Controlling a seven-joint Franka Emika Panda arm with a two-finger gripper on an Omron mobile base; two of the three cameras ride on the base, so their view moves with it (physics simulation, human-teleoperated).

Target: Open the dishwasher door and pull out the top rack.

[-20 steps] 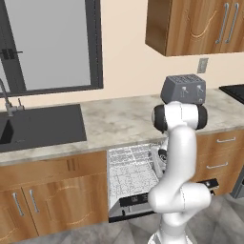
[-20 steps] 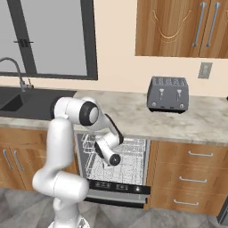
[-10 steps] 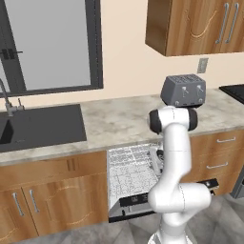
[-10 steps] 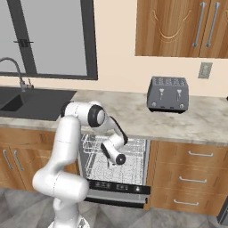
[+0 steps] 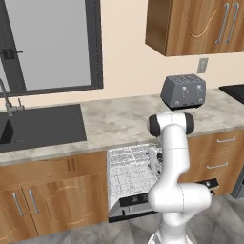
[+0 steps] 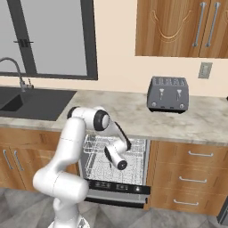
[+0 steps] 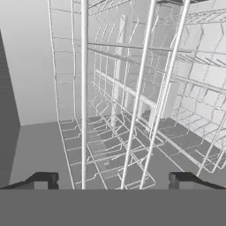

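The silver-grey dishwasher door (image 6: pixel 116 189) hangs folded down, its black control strip facing out, and also shows below the arm (image 5: pixel 138 204). Inside the open cavity sits the white wire top rack (image 6: pixel 93 147), seen from the other side too (image 5: pixel 127 167). My gripper (image 6: pixel 112 154) reaches into the cavity at the rack's front, mostly hidden behind the arm (image 5: pixel 154 161). In the hand view the gripper (image 7: pixel 112 181) is open, its fingertips (image 7: pixel 42 180) wide apart. Upright wires of the rack (image 7: pixel 141 97) stand close in front, between the fingers, which are not closed on them.
A stone counter (image 6: pixel 133 113) runs above the dishwasher, with a grey toaster (image 6: pixel 168 93) on it and a dark sink (image 5: pixel 38 126) to the left. Wooden cabinet doors (image 5: pixel 57 200) flank the left side, drawers (image 6: pixel 191 178) the right. The lowered door juts out over the floor.
The arm's elbow has swung lower and to the right, carrying the hand a little deeper toward the rack. The jaws have stayed open, and the door and rack have not moved.
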